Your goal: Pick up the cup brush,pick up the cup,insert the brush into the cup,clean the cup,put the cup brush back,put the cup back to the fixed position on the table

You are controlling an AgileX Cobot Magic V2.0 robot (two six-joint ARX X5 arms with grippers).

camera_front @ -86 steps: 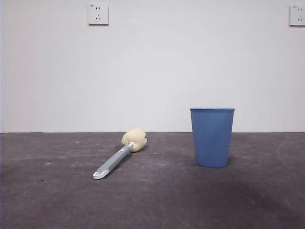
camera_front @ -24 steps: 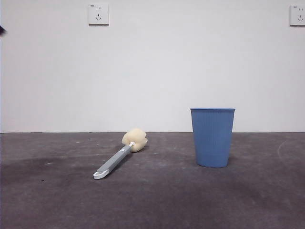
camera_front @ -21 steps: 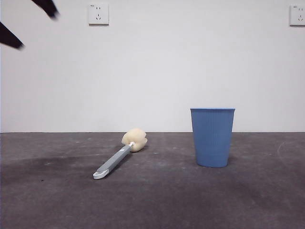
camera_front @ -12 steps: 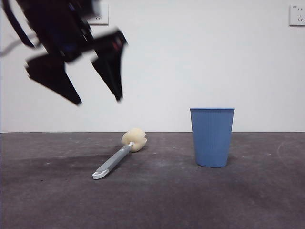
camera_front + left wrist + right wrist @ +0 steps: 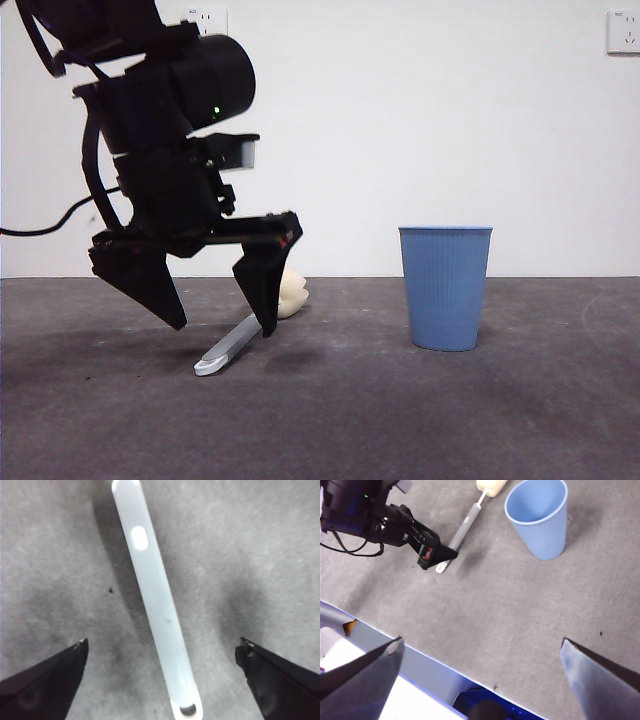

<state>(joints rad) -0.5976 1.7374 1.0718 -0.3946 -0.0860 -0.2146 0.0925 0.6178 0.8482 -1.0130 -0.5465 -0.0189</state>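
"Where is the left gripper (image 5: 220, 325)?"

"It hangs low over the cup brush (image 5: 240, 338). Its two black fingers (image 5: 263, 290) are spread wide and hold nothing. The grey handle lies on the tabletop (image 5: 420, 420) between them, nearer to one finger than the other. No finger touches it."

"What does the left wrist camera see?"

"The cup brush (image 5: 160, 605) looks pale there and runs right up the middle, with one finger (image 5: 45, 680) far out on each side."

"And the blue cup (image 5: 445, 288)?"

"It stands upright on the tabletop, well apart from those fingers, out past the yellow sponge head (image 5: 291, 291)."

"And the right gripper (image 5: 480, 650)?"

"It waits high up, far from the cup (image 5: 538, 517) and the cup brush (image 5: 462, 532). Its fingers (image 5: 600, 680) are spread wide too, with nothing in them."
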